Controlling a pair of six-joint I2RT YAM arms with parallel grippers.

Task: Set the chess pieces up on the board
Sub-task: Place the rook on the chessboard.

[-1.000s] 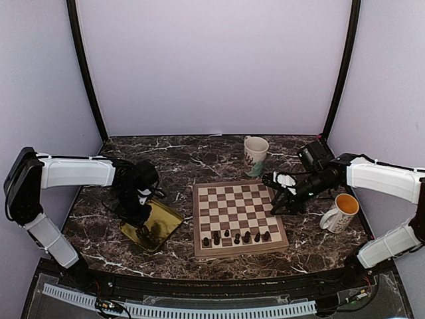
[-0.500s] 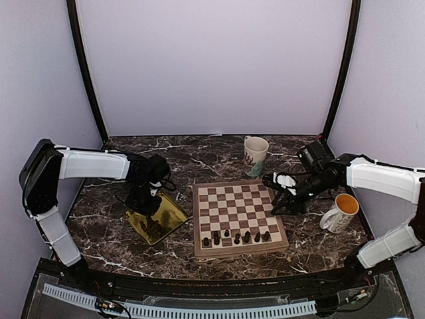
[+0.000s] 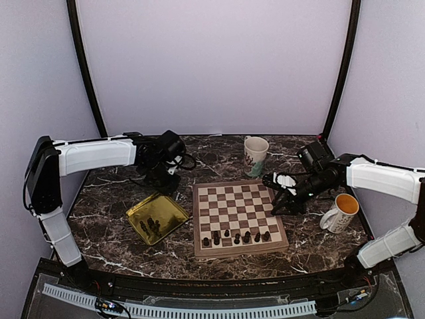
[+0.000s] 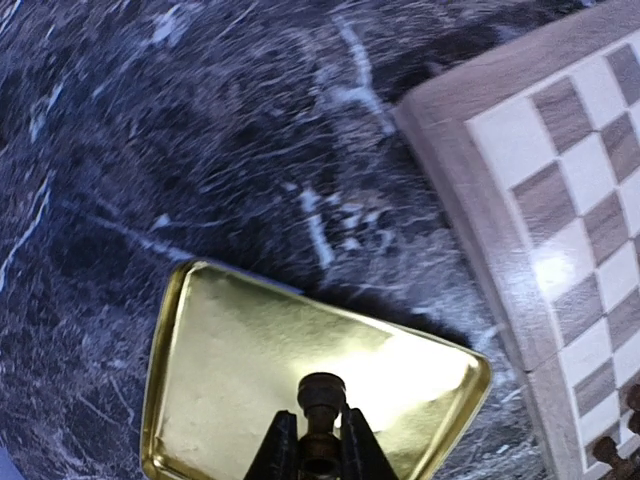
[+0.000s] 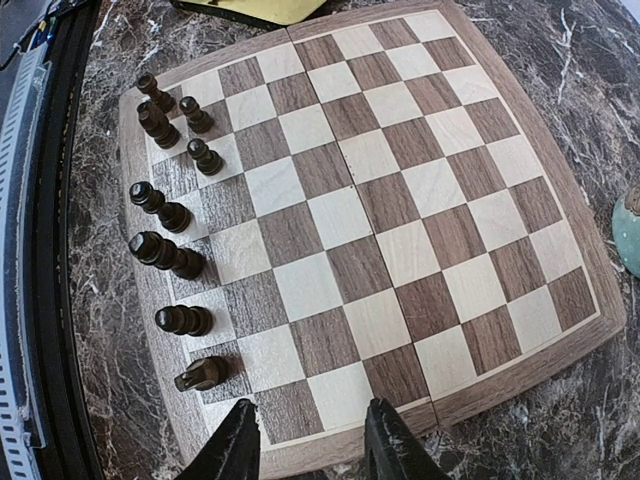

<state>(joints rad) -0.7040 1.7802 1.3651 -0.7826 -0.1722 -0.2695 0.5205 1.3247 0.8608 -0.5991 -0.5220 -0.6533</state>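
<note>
Near the gold tray's far edge, left gripper (image 4: pixel 318 432) pinches a chess piece (image 4: pixel 321 392); right gripper (image 5: pixel 312 412) hangs open over the board's (image 5: pixel 400 210) right edge.

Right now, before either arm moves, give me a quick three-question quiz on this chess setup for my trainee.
1. True or false: the left gripper is shut on a chess piece.
2. The right gripper at the edge of the board is: A open, B shut on a piece, C out of view.
3. Fill in: the unplaced pieces lie on the gold ___.
Key: 1 true; 2 A; 3 tray.
</note>
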